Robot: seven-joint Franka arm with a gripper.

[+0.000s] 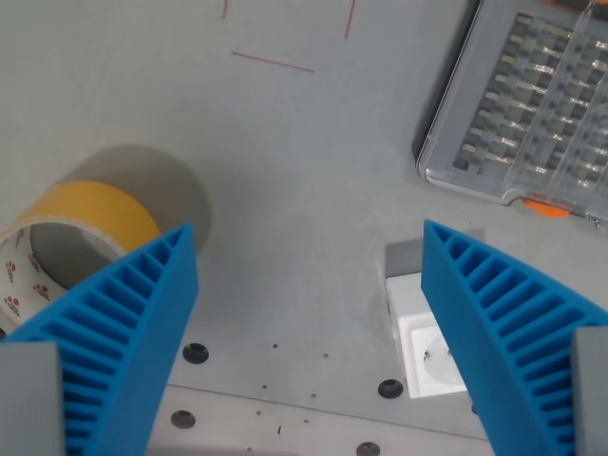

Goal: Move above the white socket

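The gripper (309, 275) hangs wide open with its 2 blue ribbed fingers (123, 332) empty, the white socket (427, 347) (partly hidden) beside the wrist view's right finger, a tape roll (85, 223) left.

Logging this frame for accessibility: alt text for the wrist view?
Open blue tool over a grey table, the white socket partly behind its right finger. Tape roll at left, clear parts case top right.

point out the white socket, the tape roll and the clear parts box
white socket (429, 356), wrist view, on its top face
tape roll (95, 204), wrist view, on its yellow outer band
clear parts box (532, 95), wrist view, on its lid
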